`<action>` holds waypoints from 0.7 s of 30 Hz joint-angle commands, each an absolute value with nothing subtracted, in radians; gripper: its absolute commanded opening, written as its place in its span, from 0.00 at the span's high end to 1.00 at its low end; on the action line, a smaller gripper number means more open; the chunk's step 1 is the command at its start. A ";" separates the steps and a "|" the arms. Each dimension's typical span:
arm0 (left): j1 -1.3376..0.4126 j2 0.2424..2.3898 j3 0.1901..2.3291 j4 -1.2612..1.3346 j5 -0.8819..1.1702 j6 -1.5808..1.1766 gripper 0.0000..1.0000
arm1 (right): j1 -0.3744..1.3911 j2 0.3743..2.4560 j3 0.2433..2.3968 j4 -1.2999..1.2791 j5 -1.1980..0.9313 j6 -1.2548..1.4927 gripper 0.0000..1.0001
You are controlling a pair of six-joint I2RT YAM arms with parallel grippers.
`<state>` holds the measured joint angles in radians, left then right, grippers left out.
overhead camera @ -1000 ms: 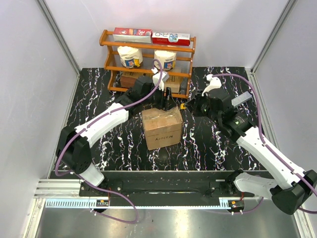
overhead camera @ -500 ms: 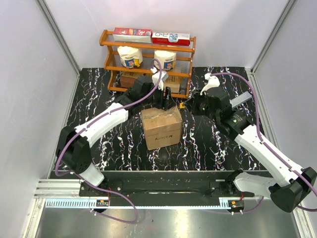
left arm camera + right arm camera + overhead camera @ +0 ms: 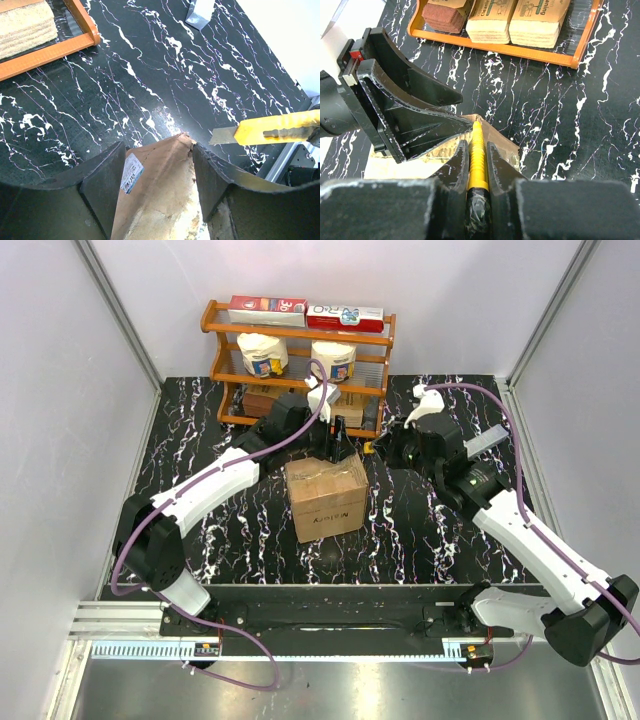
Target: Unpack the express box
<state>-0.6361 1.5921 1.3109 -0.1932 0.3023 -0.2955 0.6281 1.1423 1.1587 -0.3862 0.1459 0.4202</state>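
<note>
Express box (image 3: 327, 497) sits in the middle of the table (image 3: 195, 440), with the left gripper (image 3: 159, 147) pinching its far corner. Right gripper (image 3: 477, 146) is squeezed on a yellow box cutter (image 3: 277, 128), blade just beside that corner.

The table (image 3: 200, 450) is black with thin white lines all over it, like stone. Plain pale walls (image 3: 60, 390) stand on three sides. Gray metal strips (image 3: 118, 316) run up the back corners. An orange wooden shelf (image 3: 290, 334) sits at the back of the table, close to the back wall. A gray metal rail (image 3: 130, 618) runs along the near edge. The light is soft and even.
</note>
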 commanded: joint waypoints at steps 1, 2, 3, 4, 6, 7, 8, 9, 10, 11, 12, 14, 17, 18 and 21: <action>-0.643 1.572 1.292 -0.226 0.285 -0.267 0.40 | 0.635 1.150 1.198 -0.353 0.152 0.403 1.00; -0.641 1.571 1.292 -0.225 0.285 -0.267 0.40 | 0.632 1.149 1.197 -0.351 0.149 0.406 1.00; -0.641 1.571 1.292 -0.227 0.284 -0.265 0.40 | 0.634 1.150 1.195 -0.351 0.146 0.407 1.00; -0.641 1.569 1.293 -0.227 0.284 -0.265 0.40 | 0.632 1.152 1.193 -0.353 0.141 0.410 1.00; -0.643 1.569 1.293 -0.226 0.284 -0.265 0.40 | 0.634 1.155 1.187 -0.351 0.132 0.411 1.00; -0.643 1.569 1.292 -0.225 0.284 -0.264 0.40 | 0.634 1.154 1.184 -0.351 0.127 0.414 1.00; -0.641 1.569 1.290 -0.225 0.284 -0.262 0.40 | 0.634 1.157 1.175 -0.351 0.123 0.416 1.00; -0.641 1.569 1.290 -0.225 0.282 -0.262 0.40 | 0.634 1.154 1.170 -0.351 0.114 0.420 1.00; -0.641 1.571 1.287 -0.227 0.282 -0.261 0.40 | 0.632 1.151 1.166 -0.351 0.110 0.425 1.00; -0.641 1.569 1.285 -0.226 0.281 -0.261 0.40 | 0.632 1.147 1.157 -0.354 0.104 0.426 1.00; -0.643 1.569 1.284 -0.225 0.279 -0.261 0.40 | 0.634 1.144 1.152 -0.353 0.095 0.431 1.00; -0.643 1.569 1.281 -0.225 0.279 -0.264 0.40 | 0.632 1.141 1.140 -0.359 0.083 0.440 1.00; -0.643 1.571 1.279 -0.225 0.276 -0.273 0.41 | 0.634 1.134 1.121 -0.376 0.063 0.451 1.00; -0.643 1.572 1.278 -0.225 0.272 -0.276 0.41 | 0.632 1.129 1.115 -0.382 0.052 0.456 1.00; -0.641 1.578 1.276 -0.238 0.256 -0.288 0.42 | 0.634 1.118 1.092 -0.408 0.034 0.463 1.00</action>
<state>-0.6369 1.5902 1.3041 -0.1871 0.3016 -0.2981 0.6281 1.1378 1.1263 -0.3645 0.1108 0.4389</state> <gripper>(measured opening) 0.590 0.164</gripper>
